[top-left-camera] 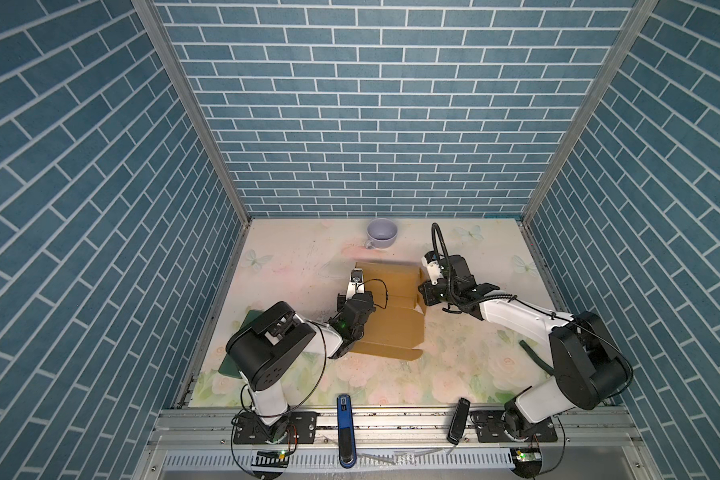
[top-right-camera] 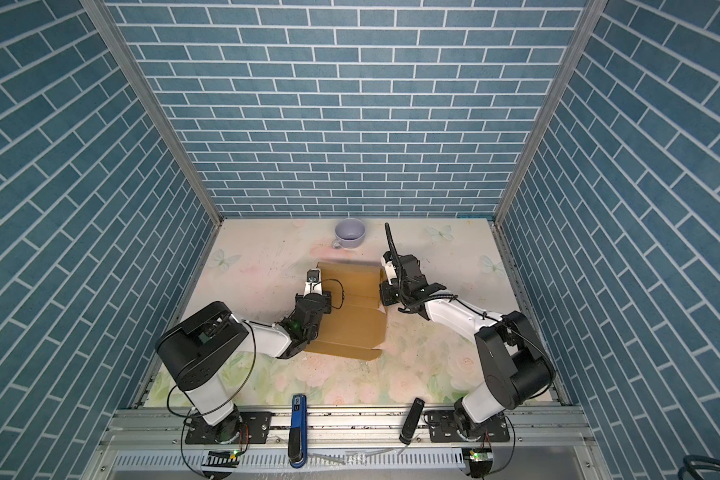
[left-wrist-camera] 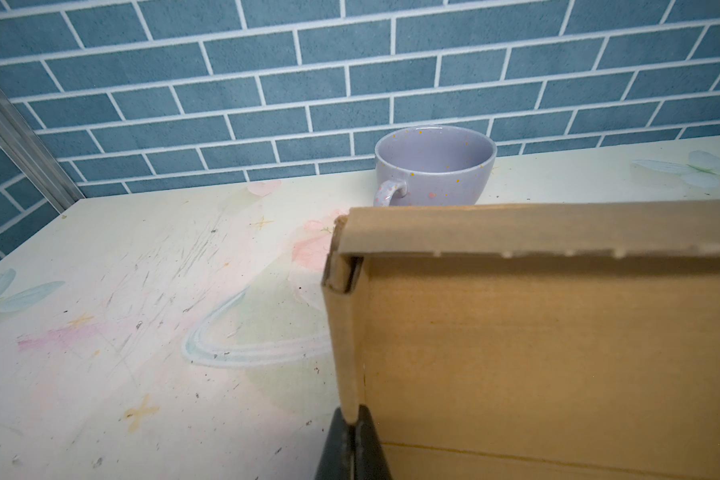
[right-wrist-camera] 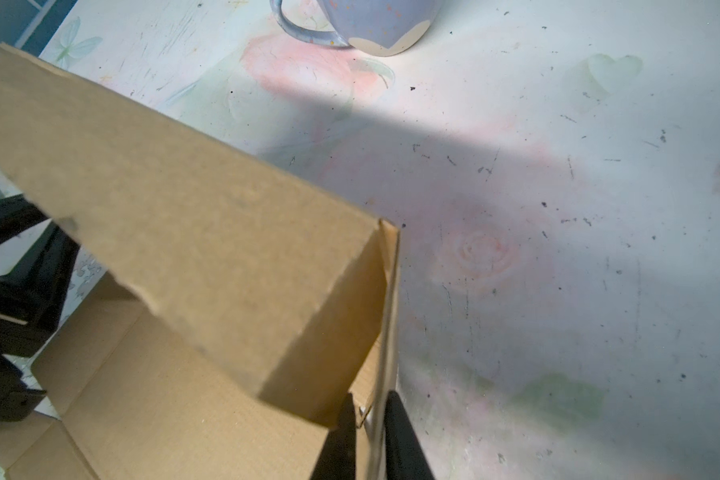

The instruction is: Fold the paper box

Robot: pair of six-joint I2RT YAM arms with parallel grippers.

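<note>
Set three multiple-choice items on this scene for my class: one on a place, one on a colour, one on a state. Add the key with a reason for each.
1. Where does the mug stand?
A. on the table, beyond the paper box
B. inside the box
C. on the front rail

2. What colour is the mug?
A. red
B. black
C. pale lilac

3. How is the left gripper?
A. open above the mug
B. shut on the box's side wall
C. shut on the mug's handle

Key:
1 A: both top views show the mug on the table past the box's far wall.
2 C: the left wrist view shows lilac glaze with small speckles.
3 B: the left wrist view shows it pinching the upright cardboard wall.
</note>
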